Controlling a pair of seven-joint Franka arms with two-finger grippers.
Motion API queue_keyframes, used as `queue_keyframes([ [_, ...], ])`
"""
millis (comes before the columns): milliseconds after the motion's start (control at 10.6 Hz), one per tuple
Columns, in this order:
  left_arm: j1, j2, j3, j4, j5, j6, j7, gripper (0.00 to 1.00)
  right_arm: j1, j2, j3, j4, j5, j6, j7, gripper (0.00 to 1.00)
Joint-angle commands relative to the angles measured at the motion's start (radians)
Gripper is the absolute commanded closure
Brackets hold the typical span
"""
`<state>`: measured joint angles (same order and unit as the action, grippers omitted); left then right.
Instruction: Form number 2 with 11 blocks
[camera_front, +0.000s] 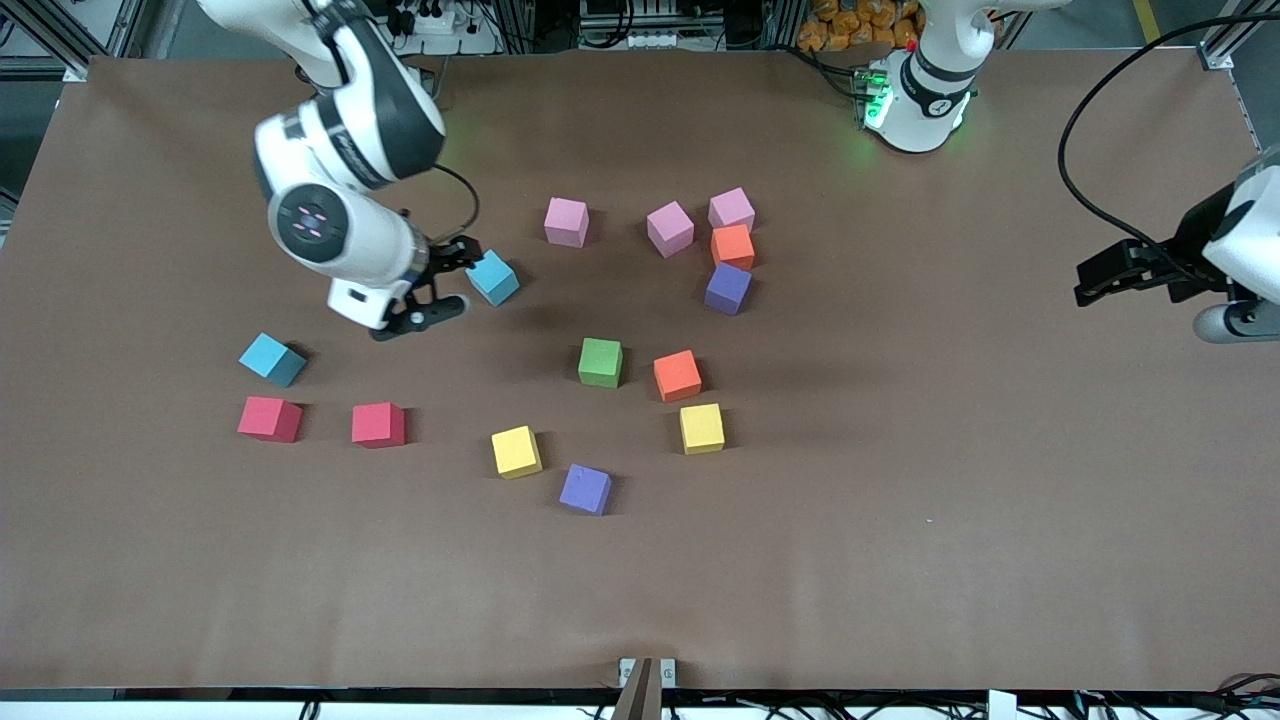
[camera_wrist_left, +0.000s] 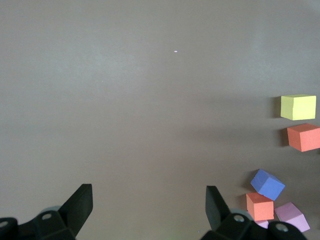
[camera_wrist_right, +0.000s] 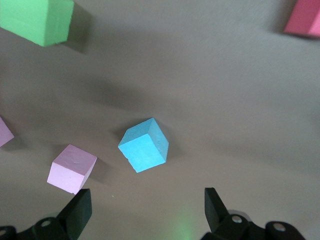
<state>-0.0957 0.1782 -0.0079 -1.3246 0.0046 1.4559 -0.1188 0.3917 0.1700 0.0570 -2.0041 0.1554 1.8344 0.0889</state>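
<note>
Right gripper (camera_front: 452, 283) sits left of centre in the front view, jaws wide, nothing held, high over the table next to a blue block (camera_front: 493, 277). In the right wrist view that block (camera_wrist_right: 144, 145) lies ahead of the fingers, not between them, and is turned at an angle to them.

Left gripper (camera_front: 1100, 272) waits at the right edge of the front view, also wide and empty, over bare table (camera_wrist_left: 150, 100).

No number 2 yet. The blocks are loose across the middle of the frame. Only three look close to placed: a pink (camera_front: 731, 209), an orange (camera_front: 733, 246) and a purple (camera_front: 727, 288) in a rough column, upper centre.

Risks, as I see them:
- Blue block is skewed to the jaws. Closing on its corners could spin it or squeeze it out; it's foam.
- Coming down short would nudge it toward the pink block (camera_front: 566, 221) close by.
- That column is already crooked, purple one twisted. Any brush from a carried block knocks it further out.
</note>
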Motion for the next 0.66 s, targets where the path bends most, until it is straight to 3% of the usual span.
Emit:
queue_keyframes([
  [0,0.004,-0.014,-0.017,-0.010,0.003,-0.012,-0.010,0.00,0.021,0.095,-0.006,-0.024,0.054,0.087,0.049,0.00],
  [189,0.005,-0.014,-0.017,-0.008,0.003,-0.012,-0.008,0.00,0.132,0.091,-0.006,-0.118,0.095,0.198,0.101,0.00],
  [473,0.016,-0.014,-0.012,-0.008,0.003,-0.011,0.002,0.00,0.397,0.092,-0.006,-0.151,0.095,0.270,0.416,0.00],
  [568,0.021,-0.014,-0.007,-0.008,0.003,-0.011,0.005,0.00,0.436,0.089,-0.006,-0.183,0.095,0.311,0.439,0.00],
])
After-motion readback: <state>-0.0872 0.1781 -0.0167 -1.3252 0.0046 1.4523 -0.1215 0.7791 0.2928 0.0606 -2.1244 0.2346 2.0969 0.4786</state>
